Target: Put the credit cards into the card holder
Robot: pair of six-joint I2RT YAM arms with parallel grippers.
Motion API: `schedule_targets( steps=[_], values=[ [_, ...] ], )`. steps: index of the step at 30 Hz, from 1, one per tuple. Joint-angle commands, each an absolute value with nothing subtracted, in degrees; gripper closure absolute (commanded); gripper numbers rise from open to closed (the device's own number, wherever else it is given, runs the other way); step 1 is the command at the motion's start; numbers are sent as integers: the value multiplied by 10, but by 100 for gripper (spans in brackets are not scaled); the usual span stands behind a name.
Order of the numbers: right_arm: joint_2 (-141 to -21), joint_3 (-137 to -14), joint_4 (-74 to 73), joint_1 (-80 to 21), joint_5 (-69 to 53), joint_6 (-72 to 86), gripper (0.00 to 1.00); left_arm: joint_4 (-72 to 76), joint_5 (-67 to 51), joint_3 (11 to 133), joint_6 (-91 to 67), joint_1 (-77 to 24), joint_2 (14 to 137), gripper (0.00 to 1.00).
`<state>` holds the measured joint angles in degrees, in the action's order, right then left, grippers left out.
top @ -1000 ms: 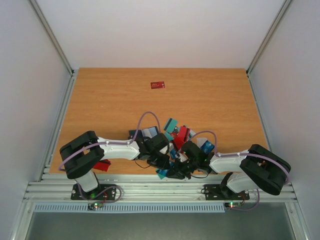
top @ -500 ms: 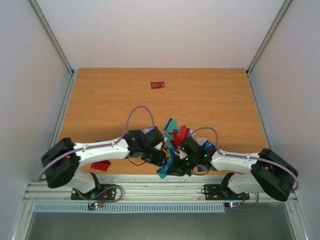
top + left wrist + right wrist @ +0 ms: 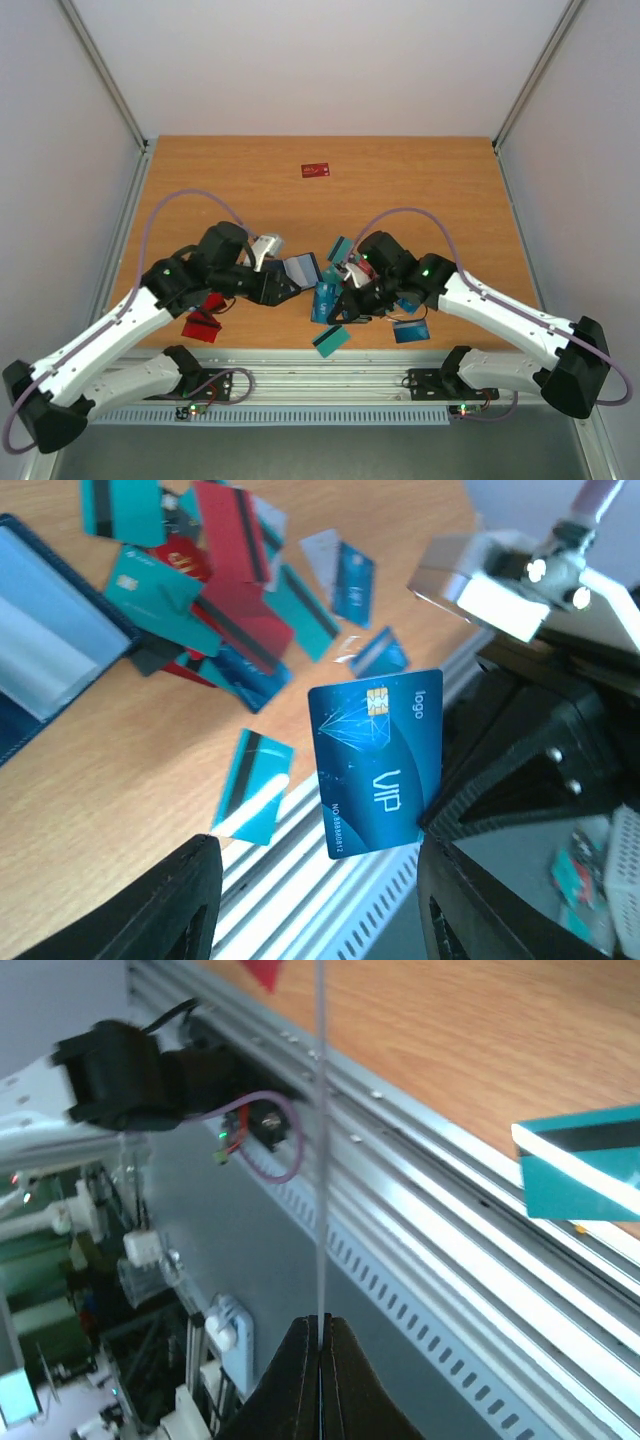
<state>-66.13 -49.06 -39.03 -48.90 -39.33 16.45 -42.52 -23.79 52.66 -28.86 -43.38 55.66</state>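
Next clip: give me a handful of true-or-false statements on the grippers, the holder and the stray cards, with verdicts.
1. The right gripper is shut on a blue card. True.
2. The left gripper is clamped on the holder. False: its jaws stand open and empty, and the holder lies on the table.
3. A red card lies alone on the far part of the table. True.
4. The holder is folded shut. False: it lies open, its grey-blue inside showing.
5. A teal card overhangs the table's near edge. True.
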Motion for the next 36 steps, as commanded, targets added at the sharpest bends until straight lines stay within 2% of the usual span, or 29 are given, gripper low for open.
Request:
schedule_targets(
  steps=[1,9,14,18,28,33,36],
  values=[
    [-642,-561,-480,-480,-465,33,99,-443,-369,547,-251,-410,515,44],
    [-652,-645,-496,-463,-564,-20,99,-321,-468,533,-352,-370,469,45],
    [-654,-672,-477,-448,-612,-15,99,-245,-485,529,-413,-363,460,48],
    [-657,-692,-473,-437,-633,-15,99,-238,-488,531,-432,-362,465,56],
    [-673,-722,-468,-427,-665,-17,99,-208,-515,528,-452,-362,471,61],
    [-683,-729,-465,-425,-670,-19,99,-158,-534,512,-478,-362,483,72],
    [-688,-734,-465,-424,-669,-21,99,-134,-543,509,-493,-361,491,89]
  ],
)
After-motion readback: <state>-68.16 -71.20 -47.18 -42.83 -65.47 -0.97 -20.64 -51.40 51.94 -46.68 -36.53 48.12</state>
